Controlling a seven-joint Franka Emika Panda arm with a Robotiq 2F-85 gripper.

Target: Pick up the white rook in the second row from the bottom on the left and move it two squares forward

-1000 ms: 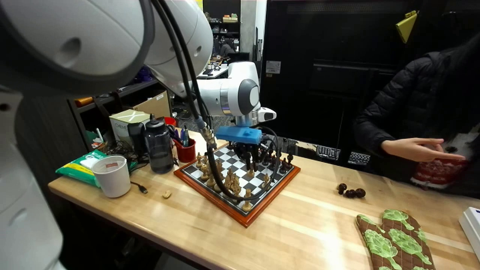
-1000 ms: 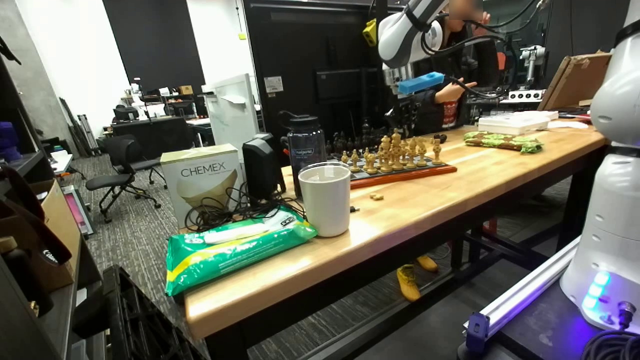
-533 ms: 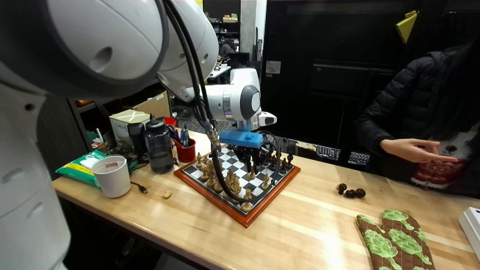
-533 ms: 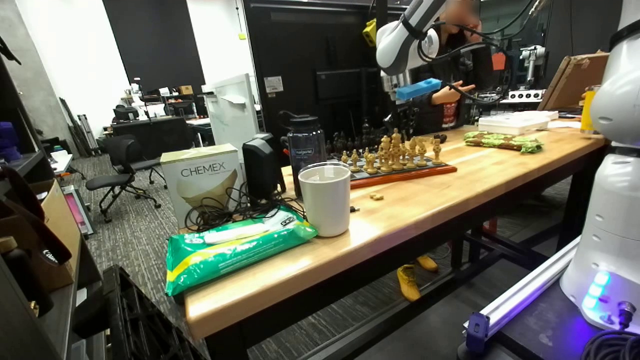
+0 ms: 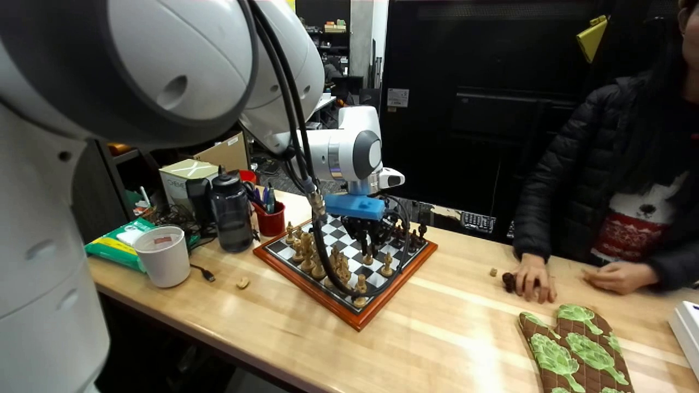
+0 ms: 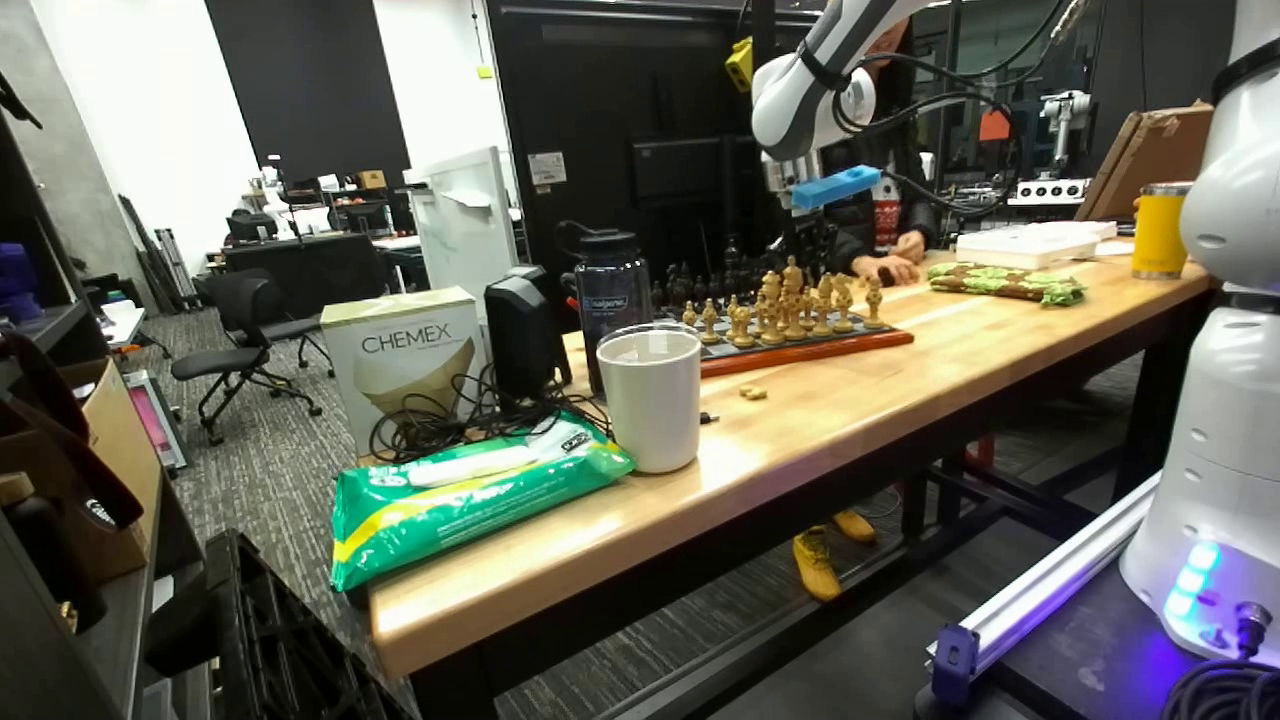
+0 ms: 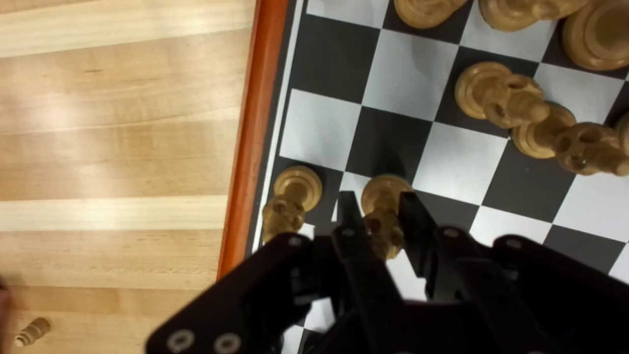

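The chessboard's reddish-brown rim (image 5: 333,303) surrounds squares that look pale and dark in the wrist view, such as this dark square (image 7: 400,135). My gripper (image 7: 378,196) points down at the board, its fingers (image 7: 350,209) close on both sides of a light tan chess piece (image 7: 385,233). That piece also shows below the gripper in an exterior view (image 5: 368,260). Whether it is a rook I cannot tell. Its base lies over a pale square; I cannot tell whether it touches the board. Another tan piece (image 7: 298,189) stands just beside it in the edge column.
More tan pieces (image 7: 484,88) stand close by. A dark bottle (image 5: 230,213), red pen cup (image 5: 271,219) and white cup (image 5: 163,256) stand beside the board. A person's hand (image 5: 534,281) rests by loose pieces. An oven mitt (image 5: 579,349) lies on the table.
My gripper has moved a little down in an exterior view, and the piece has moved with it. The person's hand has come down onto the loose dark pieces.
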